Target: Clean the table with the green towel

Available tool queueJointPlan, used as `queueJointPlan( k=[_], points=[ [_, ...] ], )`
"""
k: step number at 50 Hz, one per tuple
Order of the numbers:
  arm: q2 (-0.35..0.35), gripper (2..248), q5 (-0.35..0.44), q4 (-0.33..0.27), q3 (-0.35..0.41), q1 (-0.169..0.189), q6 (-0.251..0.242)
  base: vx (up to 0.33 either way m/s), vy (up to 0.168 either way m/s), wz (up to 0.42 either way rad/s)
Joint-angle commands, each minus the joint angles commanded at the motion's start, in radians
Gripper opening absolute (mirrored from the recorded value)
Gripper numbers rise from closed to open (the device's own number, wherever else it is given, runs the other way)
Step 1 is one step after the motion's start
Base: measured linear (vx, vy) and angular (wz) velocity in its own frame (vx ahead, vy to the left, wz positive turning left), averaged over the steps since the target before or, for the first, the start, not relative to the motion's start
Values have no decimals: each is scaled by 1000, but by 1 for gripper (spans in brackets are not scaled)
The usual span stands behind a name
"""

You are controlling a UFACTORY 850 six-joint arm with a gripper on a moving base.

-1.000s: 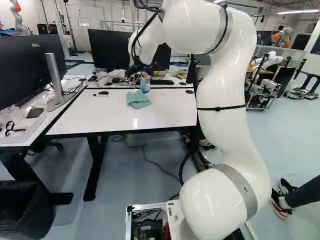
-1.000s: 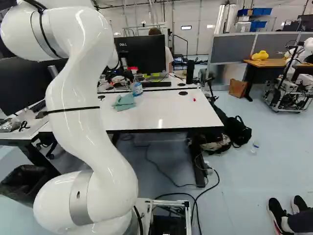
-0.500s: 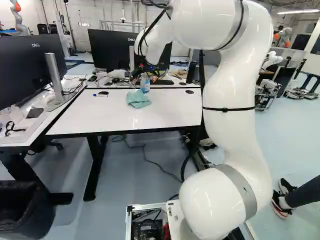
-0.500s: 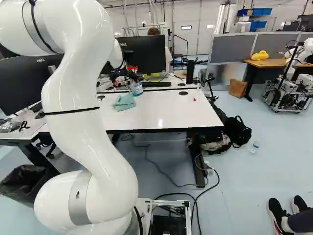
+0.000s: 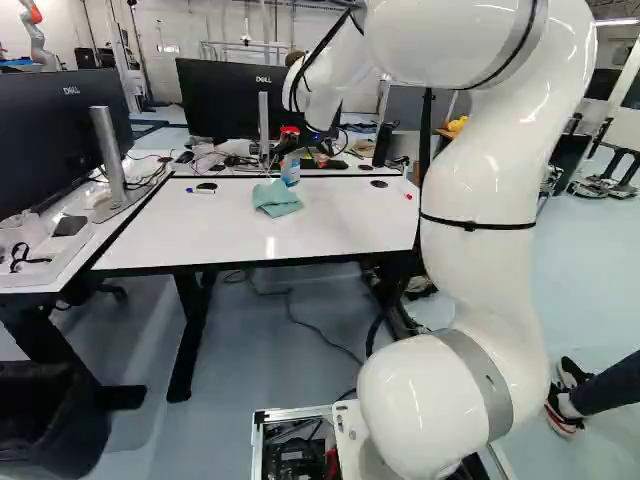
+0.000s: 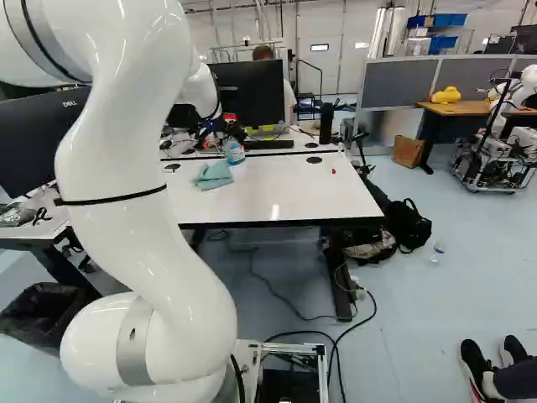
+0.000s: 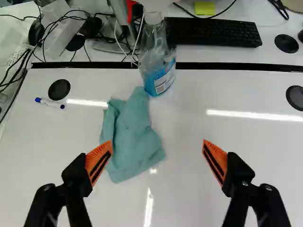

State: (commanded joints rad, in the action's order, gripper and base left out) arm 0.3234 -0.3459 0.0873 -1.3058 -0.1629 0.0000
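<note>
1. Gripper [image 7: 157, 143]: fingers spread wide, empty, aimed down at the table [image 7: 184, 198].
2. Green towel [image 7: 132, 142]: crumpled on the table, off-centre toward the finger nearer the marker [image 7: 49, 103]; lowered uncorrected, that finger could land on the cloth and drag it.
3. Bottle [image 7: 160, 78]: upright just beyond, perhaps touching the towel, though from where I stand I cannot be sure; a wide sweep could topple it.

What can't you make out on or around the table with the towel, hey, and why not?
- Table surface under the towel: wrist view, covered by the towel.
- Small print on the bottle: wrist view, too small and blurred.
- Marker: right base view, hidden behind the arm.
- Arm's topmost part: left base view, cut off by the top edge.
</note>
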Motion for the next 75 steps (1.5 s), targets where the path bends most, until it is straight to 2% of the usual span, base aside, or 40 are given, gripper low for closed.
queueJointPlan(
  k=[75],
  points=[
    [-378,247,0,0,414,93,0,0,0,0]
  ],
)
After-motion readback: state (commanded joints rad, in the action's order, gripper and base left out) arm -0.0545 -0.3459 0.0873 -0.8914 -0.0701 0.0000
